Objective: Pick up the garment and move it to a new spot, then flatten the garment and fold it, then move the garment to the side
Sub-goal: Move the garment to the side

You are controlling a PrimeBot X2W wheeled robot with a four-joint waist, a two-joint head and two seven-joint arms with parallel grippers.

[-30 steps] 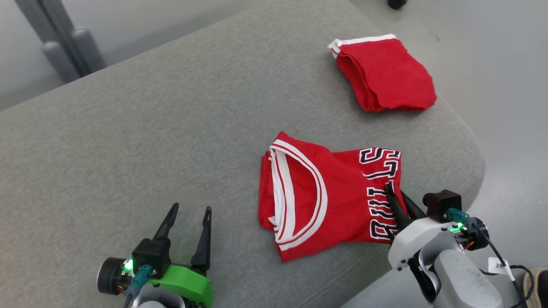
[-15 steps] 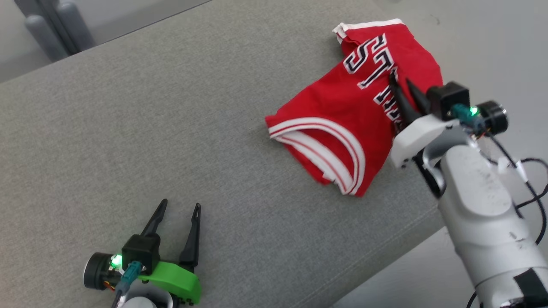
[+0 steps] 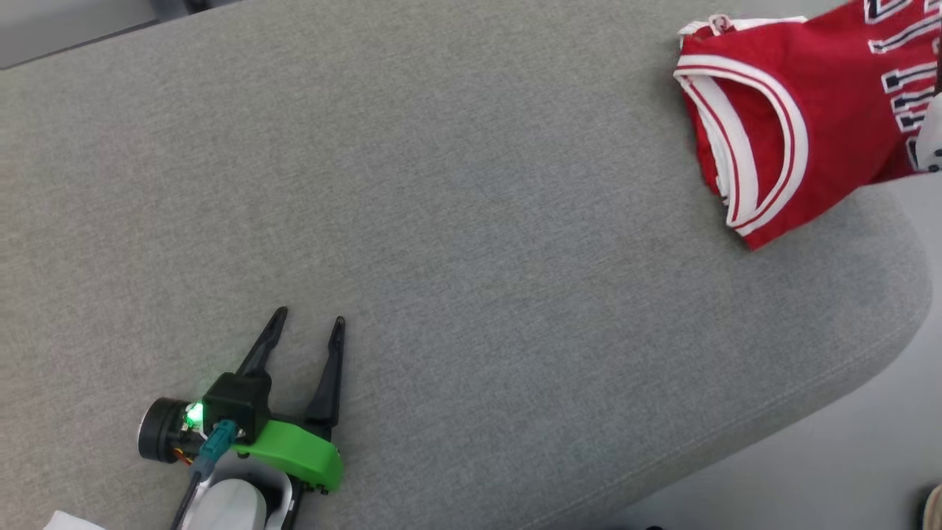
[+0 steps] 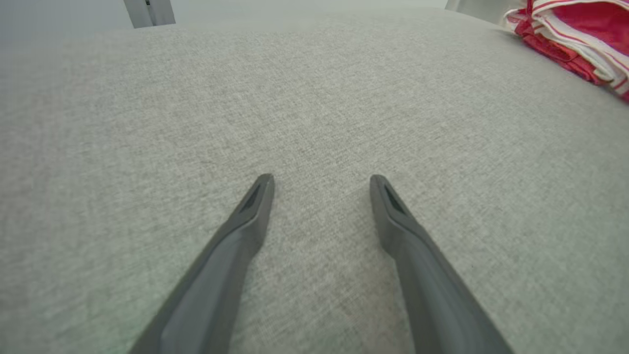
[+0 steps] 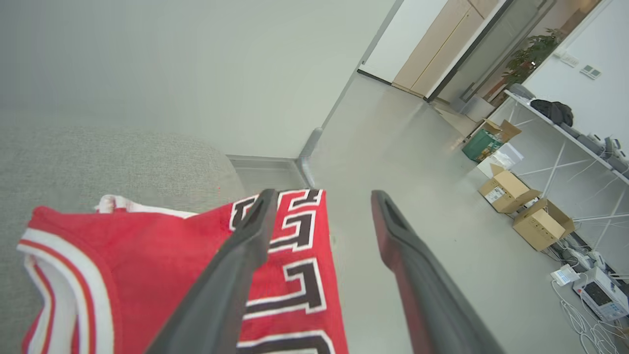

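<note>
The garment [image 3: 824, 110] is a folded red jersey with white trim and black letters, lying at the far right corner of the grey cushion [image 3: 471, 221]. The left wrist view has it at the top right [image 4: 580, 29]. In the right wrist view the jersey [image 5: 147, 265] lies under my right gripper [image 5: 322, 196], whose fingers stand apart with nothing between them; one finger is over the lettering, the other over the floor. My left gripper [image 3: 309, 320] rests open on bare cushion at the lower left, far from the jersey, and is seen again as the left gripper [image 4: 322, 179].
A white hem of another red piece [image 3: 706, 26] peeks out from under the jersey. The cushion's rounded edge [image 3: 883, 353] drops to grey floor [image 5: 417, 147] on the right. Cardboard boxes [image 5: 506, 189] stand far off on the floor.
My right gripper carried the jersey to the far right corner, onto the other red piece, and its fingers have opened. The head camera has turned. The left gripper stays open.
</note>
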